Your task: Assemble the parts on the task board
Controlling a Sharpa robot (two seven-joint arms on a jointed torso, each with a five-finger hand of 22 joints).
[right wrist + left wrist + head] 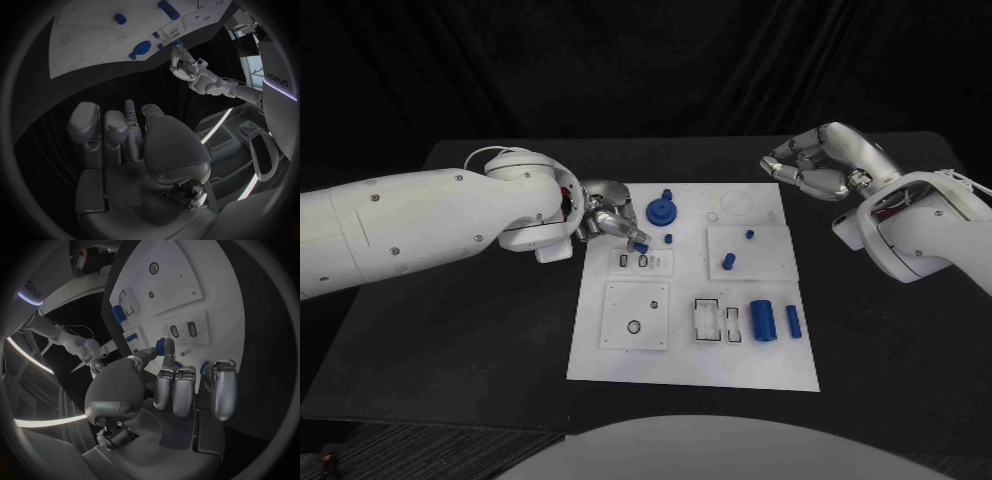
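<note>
Head view: task board point(689, 360) lies mid-surface point(459, 330); left robot hand point(609, 222) pinches a small blue part point(640, 246) over the board's upper left, beside a blue gear point(662, 210). Right robot hand point(822, 160) hangs off the far right corner, fingers curled in, holding nothing. Left wrist view: fingertips point(167, 347) clasp the part above two slots point(183, 330). Right wrist view: its curled fingers point(106, 130) hold nothing.

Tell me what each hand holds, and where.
The left hand pinches a small blue part by its end at its fingertips; the right hand holds nothing.
</note>
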